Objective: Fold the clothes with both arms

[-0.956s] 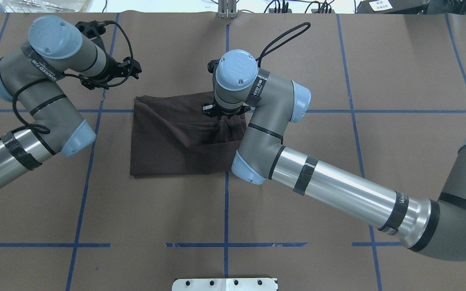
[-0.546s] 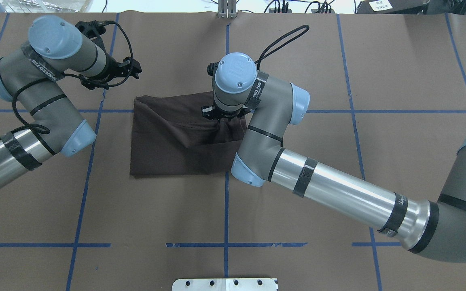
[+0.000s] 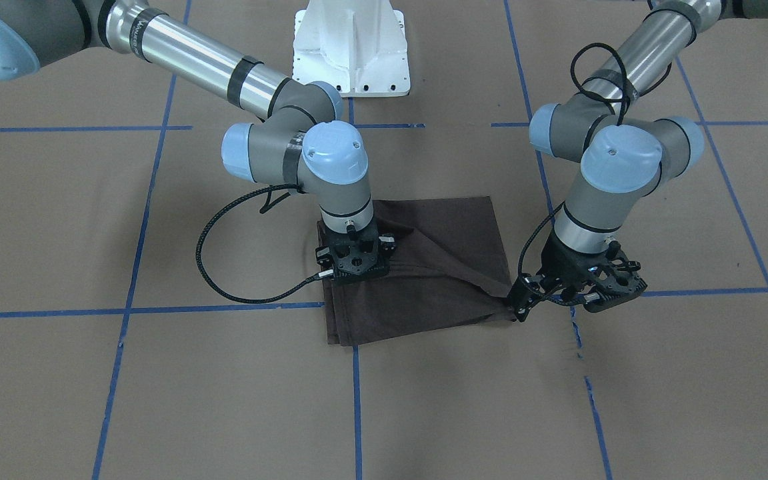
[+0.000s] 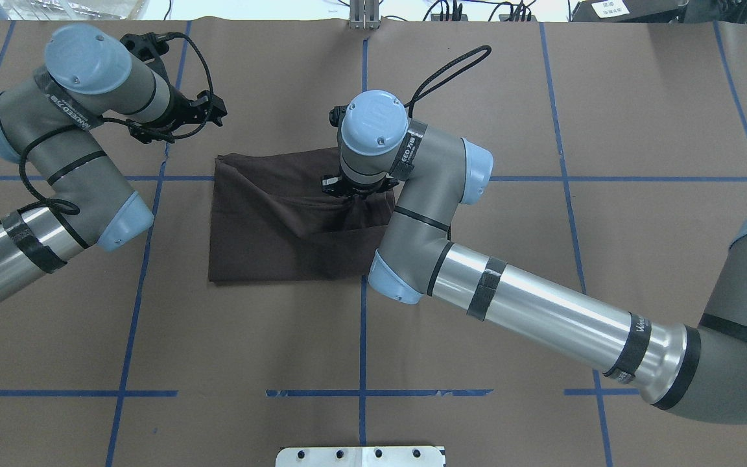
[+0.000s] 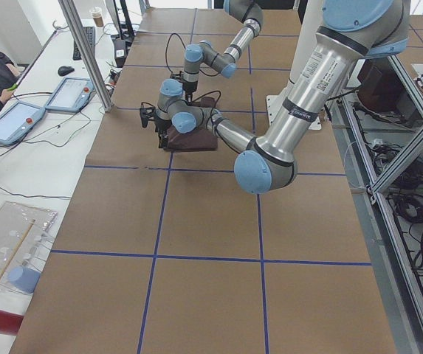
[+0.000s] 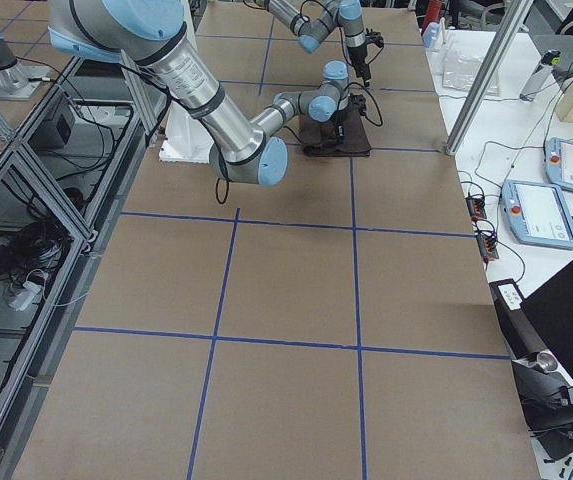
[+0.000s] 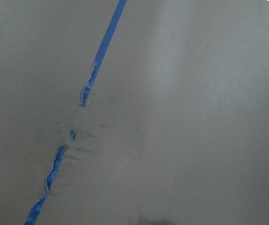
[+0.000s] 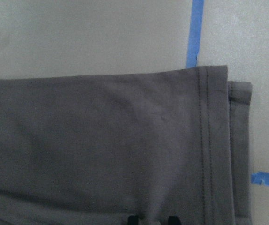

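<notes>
Robotics lab: two jointed arms [image 4: 542, 311] on white pedestal [image 3: 351, 43]; brown-papered worktop [image 4: 639, 130] with blue tape grid [image 4: 362, 337]; teach pendants [image 6: 541, 213]; aluminium framing [image 6: 26, 185]; loose cables [image 5: 410, 214].

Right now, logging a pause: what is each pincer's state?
Left pincer: cannot be told; tips at the T-shirt corner.
Right pincer: partly open, at the T-shirt.

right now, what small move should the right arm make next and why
Probably close the right jaws on the cloth before folding: they look partly open at a bunched top layer of the shirt, low on the cloth, and a taut crease runs to the corner beside the left jaws, whose camera sees only paper.
</notes>
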Robot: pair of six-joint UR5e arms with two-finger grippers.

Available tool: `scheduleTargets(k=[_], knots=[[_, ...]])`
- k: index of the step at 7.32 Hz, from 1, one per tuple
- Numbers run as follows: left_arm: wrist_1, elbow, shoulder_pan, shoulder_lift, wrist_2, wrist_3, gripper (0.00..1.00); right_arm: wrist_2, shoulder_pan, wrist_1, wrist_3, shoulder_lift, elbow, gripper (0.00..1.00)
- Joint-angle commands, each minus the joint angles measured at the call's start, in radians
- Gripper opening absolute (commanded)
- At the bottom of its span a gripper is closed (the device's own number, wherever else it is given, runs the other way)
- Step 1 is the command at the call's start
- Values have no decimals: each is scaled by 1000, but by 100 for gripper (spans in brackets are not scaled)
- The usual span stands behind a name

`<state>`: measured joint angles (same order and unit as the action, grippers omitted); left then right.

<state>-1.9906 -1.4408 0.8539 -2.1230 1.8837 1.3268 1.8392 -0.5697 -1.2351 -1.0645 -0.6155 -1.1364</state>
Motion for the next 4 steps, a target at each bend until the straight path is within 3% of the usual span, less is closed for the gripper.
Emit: scheduleTargets(k=[1,4], knots=[[0,0,1,0,0,0,100,0,-1,8,0,-1,0,0],[0,0,-1,0,0,2,100,0,-4,13,1,-6,-8,0]])
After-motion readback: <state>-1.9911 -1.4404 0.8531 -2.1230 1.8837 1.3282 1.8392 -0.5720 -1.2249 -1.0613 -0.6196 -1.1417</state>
